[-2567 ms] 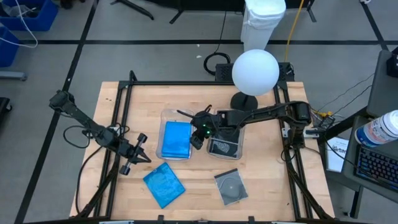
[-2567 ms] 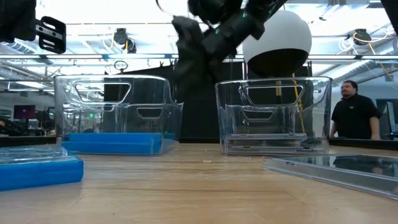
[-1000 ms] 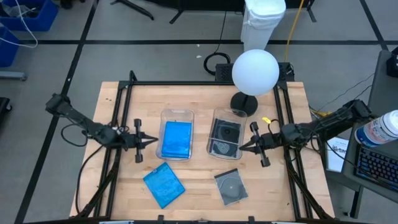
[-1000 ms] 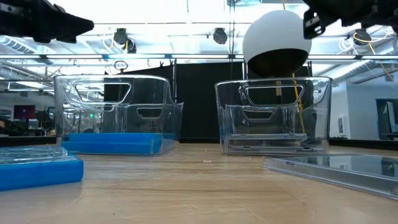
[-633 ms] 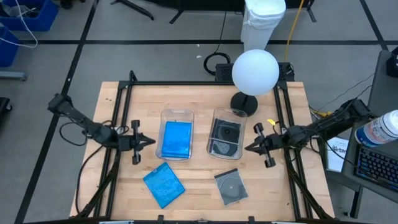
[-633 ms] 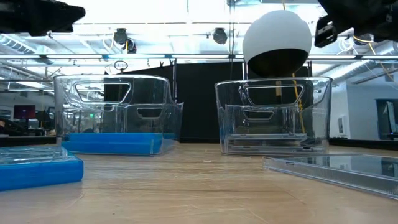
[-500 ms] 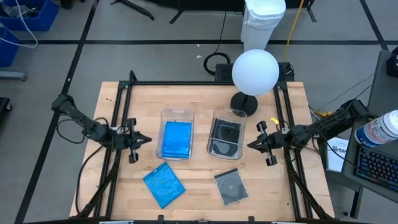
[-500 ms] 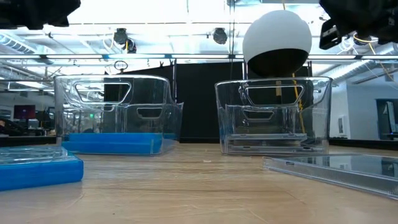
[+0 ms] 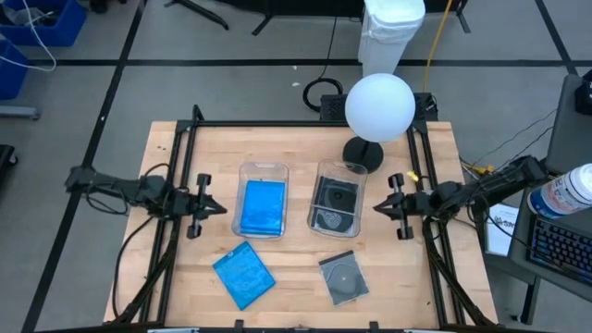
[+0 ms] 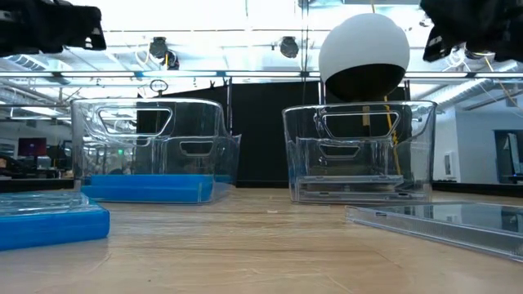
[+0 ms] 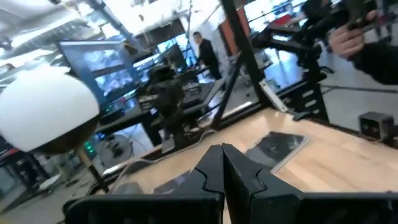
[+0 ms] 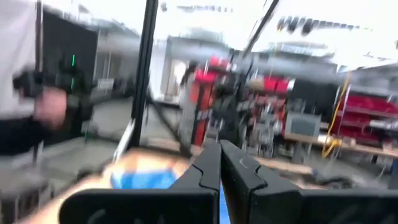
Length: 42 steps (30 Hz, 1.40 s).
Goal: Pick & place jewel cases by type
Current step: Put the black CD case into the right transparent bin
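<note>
A blue jewel case (image 9: 244, 274) lies flat on the table near the front, left of middle; it also shows in the low view (image 10: 49, 221). A clear jewel case (image 9: 340, 277) showing a disc lies flat to its right. More blue cases lie in the left clear bin (image 9: 263, 205), and dark cases lie in the right bin (image 9: 335, 205). My left gripper (image 9: 220, 209) hovers shut just left of the left bin. My right gripper (image 9: 376, 205) hovers shut just right of the right bin. Each wrist view shows its own fingers closed on nothing (image 11: 222, 167) (image 12: 220, 163).
A white globe lamp (image 9: 379, 106) on a dark base stands at the far side behind the right bin. A black frame (image 9: 176, 176) runs along the table's edges. A person's hand (image 11: 348, 38) shows in the room beyond the table.
My right gripper has drawn back toward the table's right edge, away from the right bin. My left gripper has moved slightly toward the far edge. The left stays shut; the right has closed. The cases and bins have not moved.
</note>
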Each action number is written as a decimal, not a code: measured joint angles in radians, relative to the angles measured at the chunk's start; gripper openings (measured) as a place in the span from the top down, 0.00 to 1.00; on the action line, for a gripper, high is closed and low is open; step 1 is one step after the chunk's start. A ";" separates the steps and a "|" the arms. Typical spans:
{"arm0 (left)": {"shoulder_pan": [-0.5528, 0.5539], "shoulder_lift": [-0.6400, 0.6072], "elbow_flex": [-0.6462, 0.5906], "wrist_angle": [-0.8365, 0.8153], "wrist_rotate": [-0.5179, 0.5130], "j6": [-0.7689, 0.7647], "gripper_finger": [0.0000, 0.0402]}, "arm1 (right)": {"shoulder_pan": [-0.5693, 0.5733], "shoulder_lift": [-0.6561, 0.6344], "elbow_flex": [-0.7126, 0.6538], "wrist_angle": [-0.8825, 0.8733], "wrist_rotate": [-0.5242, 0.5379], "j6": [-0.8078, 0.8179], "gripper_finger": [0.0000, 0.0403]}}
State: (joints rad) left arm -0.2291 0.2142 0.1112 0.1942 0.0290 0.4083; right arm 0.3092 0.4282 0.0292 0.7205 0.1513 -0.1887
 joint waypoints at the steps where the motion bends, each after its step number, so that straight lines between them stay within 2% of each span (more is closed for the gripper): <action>1: 0.009 0.000 0.000 -0.003 0.005 0.003 0.99 | -0.002 -0.004 -0.009 0.013 0.004 0.012 1.00; 6: 0.044 0.002 0.000 -0.036 -0.025 0.016 0.99 | -0.007 -0.002 -0.010 -0.018 0.004 0.042 1.00; 13: 0.061 0.024 -0.001 -0.147 -0.054 -0.030 0.99 | -0.007 -0.001 -0.012 -0.062 0.004 0.048 1.00; 16: 0.061 0.050 -0.001 -0.170 -0.078 -0.076 0.97 | -0.007 -0.002 -0.013 -0.076 0.004 0.047 1.00; 23: 0.061 0.112 -0.001 -0.168 -0.102 -0.151 0.91 | -0.007 -0.001 -0.014 -0.082 0.004 0.038 1.00; 29: 0.061 0.165 -0.001 -0.167 -0.109 -0.089 0.91 | -0.007 -0.001 -0.014 -0.075 0.004 0.009 1.00; 33: 0.061 0.199 -0.001 -0.122 -0.117 -0.230 0.91 | -0.007 -0.001 -0.014 -0.075 0.004 -0.010 1.00; 37: 0.061 0.221 -0.001 -0.093 -0.182 -0.336 0.91 | -0.007 -0.001 -0.014 -0.074 0.004 -0.011 1.00; 42: 0.061 0.231 -0.001 -0.064 -0.217 -0.292 0.91 | -0.007 -0.001 -0.014 -0.050 0.004 -0.048 1.00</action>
State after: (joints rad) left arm -0.1685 0.4454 0.1101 0.1297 -0.1883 0.1158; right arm 0.3023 0.4271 0.0151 0.6701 0.1558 -0.2368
